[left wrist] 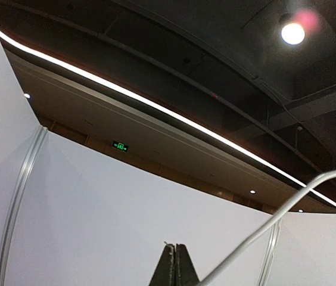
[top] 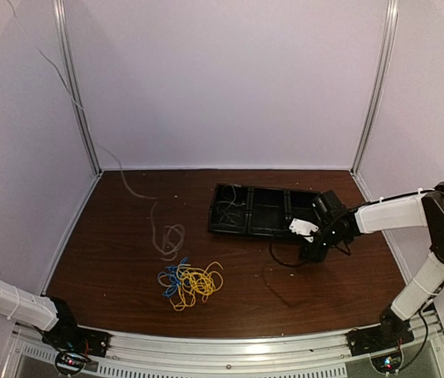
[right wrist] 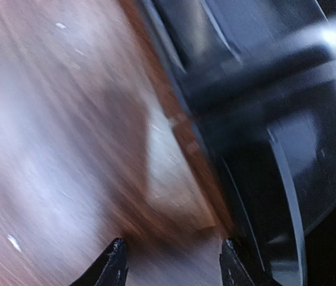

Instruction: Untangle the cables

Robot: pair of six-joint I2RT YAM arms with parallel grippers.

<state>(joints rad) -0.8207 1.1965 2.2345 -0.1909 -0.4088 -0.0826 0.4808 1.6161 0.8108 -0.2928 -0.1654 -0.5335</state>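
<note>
Left arm [top: 17,303]: raised high from the near left corner of the worktop [top: 112,268].
Left pincer [left wrist: 174,263]: it points up at the ceiling. Its two fingers are pressed tight together with the pale grey cable between them.
Right arm [top: 431,260]: it stands at the near right corner, bends, and reaches in over the right side of the worktop.
Yellow and blue cables [top: 190,282]: one mixed-up bunch lying on the worktop, near the near edge and a little left of the middle. The blue loops are on the left side of the bunch and the yellow loops on the right. No pincer touches it.
Pale grey cable [top: 172,238]: a thin loop lying just behind the bunch. Its long end runs up to the left pincer.
Right pincer [top: 312,250]: low over the worktop, by the right end of the black tray [top: 242,228]. Its fingers stand wide apart and hold nothing.
Right wrist view: blurry. Both fingertips [right wrist: 115,265] show at the bottom, with brown worktop between them and the tray's dark rim [right wrist: 287,196] to the right.
Black tray: a long tray with boxes inside, in the far middle of the worktop. What lies in it is too small to tell.
</note>
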